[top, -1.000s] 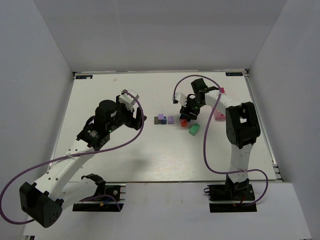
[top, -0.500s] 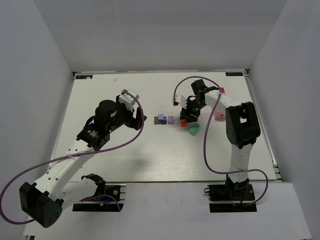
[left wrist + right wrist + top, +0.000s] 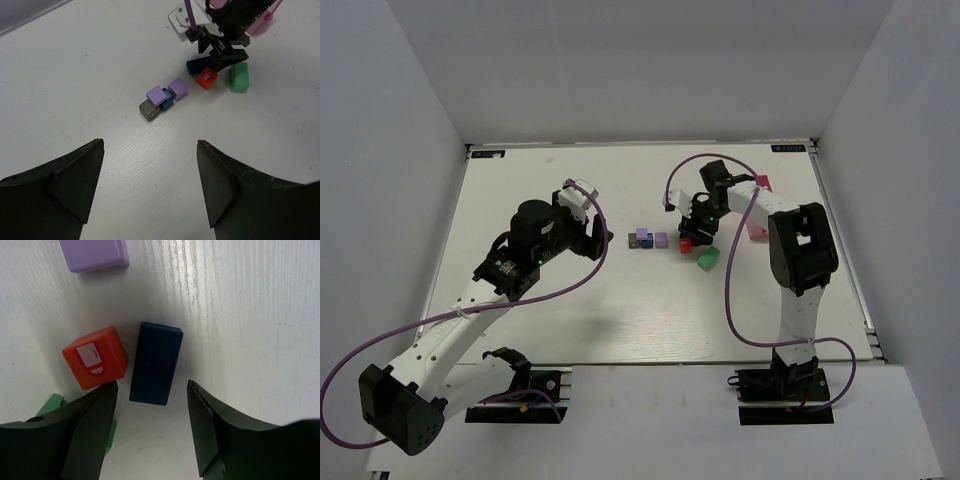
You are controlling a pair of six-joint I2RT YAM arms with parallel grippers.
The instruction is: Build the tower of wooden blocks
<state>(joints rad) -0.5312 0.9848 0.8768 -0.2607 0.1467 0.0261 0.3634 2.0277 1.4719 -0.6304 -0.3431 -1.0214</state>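
The blocks lie loose on the white table, except one purple block resting on the dark grey and small blue blocks. A dark blue block [image 3: 156,363] lies flat, with a red block [image 3: 95,358] to its left, a green block [image 3: 52,404] below that and a purple block [image 3: 93,252] at the top. My right gripper [image 3: 151,385] is open, low over them, with the dark blue block's near end between its fingertips. The left wrist view shows two purple blocks [image 3: 155,94], a dark grey block [image 3: 149,109], a small blue block [image 3: 167,100], the red block [image 3: 206,77] and the green block [image 3: 239,77]. My left gripper [image 3: 150,142] is open and empty, well short of them.
A pink tray [image 3: 758,230] stands right of the right gripper [image 3: 695,235]. The left gripper [image 3: 595,240] hangs left of the purple and grey cluster [image 3: 642,238]. White walls enclose the table on three sides.
The right gripper has shifted slightly left over the red and dark blue blocks. The left arm and the blocks have not moved.
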